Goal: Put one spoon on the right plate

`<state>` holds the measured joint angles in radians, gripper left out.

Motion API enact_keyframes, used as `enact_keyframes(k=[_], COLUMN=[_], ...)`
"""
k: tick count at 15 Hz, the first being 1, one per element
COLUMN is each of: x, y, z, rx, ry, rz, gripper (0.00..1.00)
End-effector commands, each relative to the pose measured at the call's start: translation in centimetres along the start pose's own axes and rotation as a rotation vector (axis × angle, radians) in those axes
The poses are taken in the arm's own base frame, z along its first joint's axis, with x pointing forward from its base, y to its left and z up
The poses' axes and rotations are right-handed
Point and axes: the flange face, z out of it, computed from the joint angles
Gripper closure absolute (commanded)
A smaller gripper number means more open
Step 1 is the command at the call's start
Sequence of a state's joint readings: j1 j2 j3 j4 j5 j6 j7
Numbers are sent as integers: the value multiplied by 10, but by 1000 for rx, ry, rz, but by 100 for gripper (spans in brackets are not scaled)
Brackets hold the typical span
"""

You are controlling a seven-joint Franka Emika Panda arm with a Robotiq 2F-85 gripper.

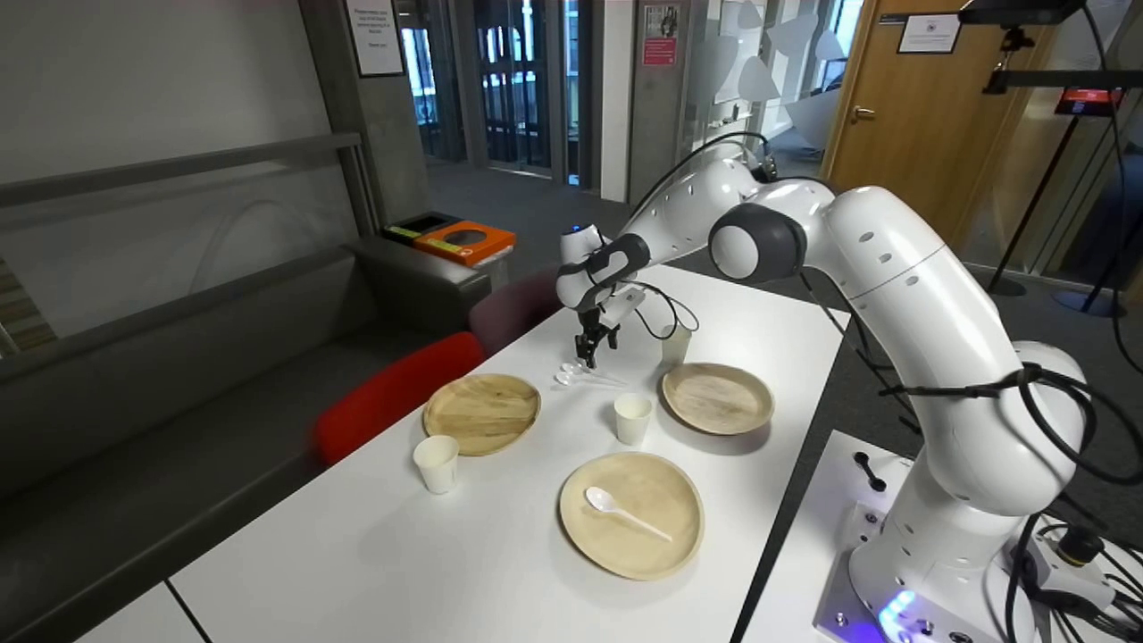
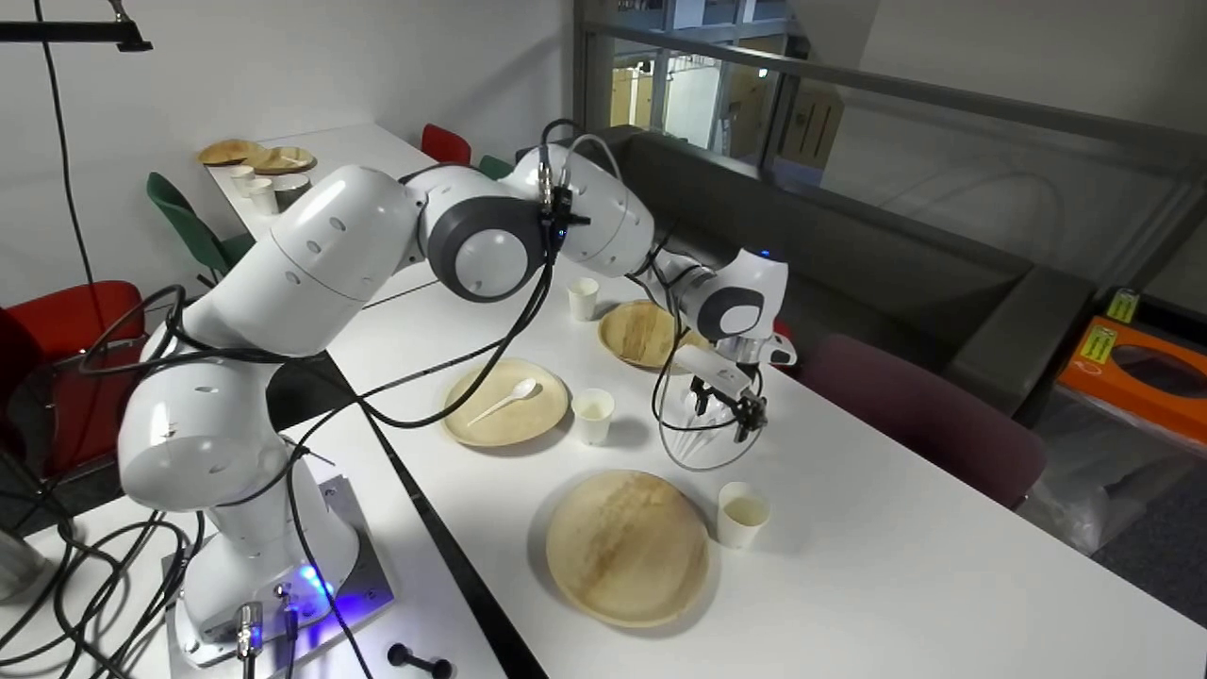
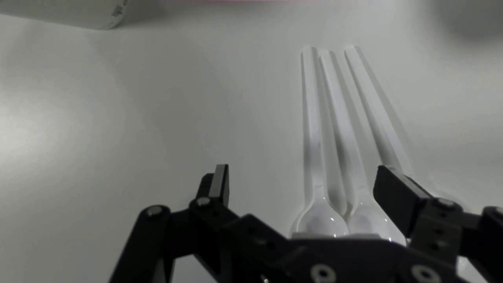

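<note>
Three white plastic spoons (image 3: 314, 118) lie side by side on the table in the wrist view. They also show as a small pile in both exterior views (image 1: 585, 375) (image 2: 693, 438). My gripper (image 3: 304, 173) is open over them, also seen in both exterior views (image 1: 600, 350) (image 2: 724, 415). Two spoons lie between its fingers; the right finger partly covers the third. Nothing is held. The gripper body hides the bowl ends. The right plate (image 1: 718, 397), tan with a raised rim, holds nothing; it shows only in the exterior views (image 2: 629, 547).
A pale flat plate (image 1: 631, 536) holds one spoon (image 1: 625, 515). A wood-grain plate (image 1: 482, 411) stands near the red chair (image 1: 393, 393). Paper cups stand by the plates (image 1: 632, 420) (image 1: 438, 464) (image 2: 742, 516). Loose cables (image 2: 660, 405) hang by the wrist.
</note>
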<state>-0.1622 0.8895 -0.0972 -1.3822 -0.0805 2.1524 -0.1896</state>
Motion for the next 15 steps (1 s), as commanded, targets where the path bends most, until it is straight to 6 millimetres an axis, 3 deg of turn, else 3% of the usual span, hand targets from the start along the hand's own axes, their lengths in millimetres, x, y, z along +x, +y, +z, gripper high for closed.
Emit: enact_keyframes(k=[1, 5, 6, 9, 15], x=[0, -2, -2, -3, -4], y=[4, 7, 8, 11, 17], z=[7, 12, 13, 12, 11], rx=[32, 40, 42, 42, 46], ry=[19, 13, 13, 14, 15], rz=[13, 18, 21, 25, 34], gripper=[0, 0, 21, 40, 87])
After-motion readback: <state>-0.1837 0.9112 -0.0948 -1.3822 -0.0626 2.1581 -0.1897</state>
